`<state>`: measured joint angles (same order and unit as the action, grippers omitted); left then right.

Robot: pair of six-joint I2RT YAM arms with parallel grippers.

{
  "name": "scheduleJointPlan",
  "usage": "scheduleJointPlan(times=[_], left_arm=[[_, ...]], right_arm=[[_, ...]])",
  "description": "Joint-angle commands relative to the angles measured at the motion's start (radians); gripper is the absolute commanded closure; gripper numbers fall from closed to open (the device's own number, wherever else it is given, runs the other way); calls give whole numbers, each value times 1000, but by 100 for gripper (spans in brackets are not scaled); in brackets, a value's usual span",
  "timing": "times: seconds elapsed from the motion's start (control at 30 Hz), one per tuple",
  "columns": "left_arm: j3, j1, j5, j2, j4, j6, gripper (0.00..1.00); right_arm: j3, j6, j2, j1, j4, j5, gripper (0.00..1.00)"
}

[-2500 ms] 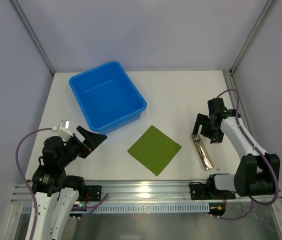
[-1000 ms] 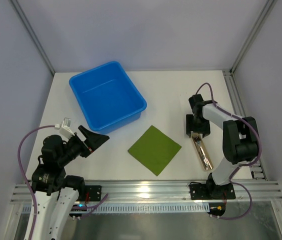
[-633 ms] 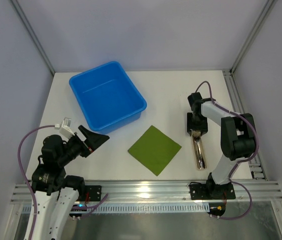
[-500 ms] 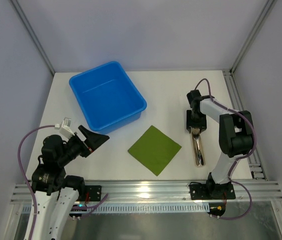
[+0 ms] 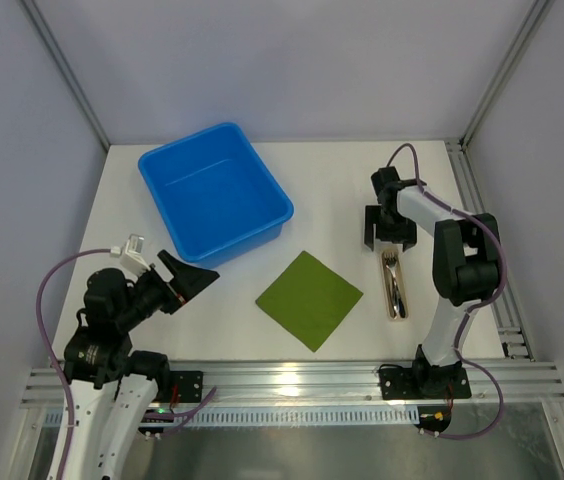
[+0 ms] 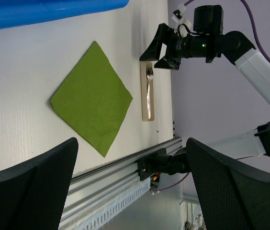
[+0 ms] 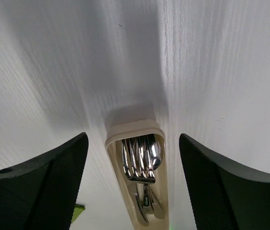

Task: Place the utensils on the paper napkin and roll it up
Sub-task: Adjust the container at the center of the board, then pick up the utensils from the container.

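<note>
- The right gripper's fingers [image 7: 34,187] stand wide apart and clamp nothing. In the right wrist view bare table shows between each pad and the beige holder [image 7: 125,136] below.
- The right gripper [image 5: 388,238] hangs over the holder's far, rounded end. It straddles that end, probably so the jaws can drop around the narrow width and close across it.
- The utensils [image 7: 137,163] lie bundled inside the holder, on the table to the right of the paper napkin [image 5: 309,299]. They are not on the napkin yet.
- Their long axis runs from the far side of the table towards the near edge, with a slight tilt. The fork tines point to the far end, under the right gripper, and the handles point back towards the arm bases.
- The napkin lies flat as a diamond with one corner aimed at the utensils. A strip of bare table separates the two, so the carry looks short and sideways.
- The left gripper [image 5: 190,277] is also spread open and empty. It is raised well to the left of the napkin, apparently kept out of the way until the rolling.
- A blue bin [image 5: 214,192] sits beyond the napkin, apart from it.
</note>
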<state>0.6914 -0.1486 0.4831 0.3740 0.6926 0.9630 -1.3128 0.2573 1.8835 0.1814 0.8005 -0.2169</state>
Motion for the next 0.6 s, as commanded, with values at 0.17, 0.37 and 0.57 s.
scheduleJointPlan(times=[0.17,0.37,0.57], left_arm=[[3,-3,29,22,-54,-21,5],[43,-3,37,95,-28,-61,8],[40,-3,41,124,-39,-63,8]], right_arm=[[55,37,-191,30,-17,-70,1],[188,140,-417,46,-32,-9,1],[303,177,-595,44,-56,68,0]])
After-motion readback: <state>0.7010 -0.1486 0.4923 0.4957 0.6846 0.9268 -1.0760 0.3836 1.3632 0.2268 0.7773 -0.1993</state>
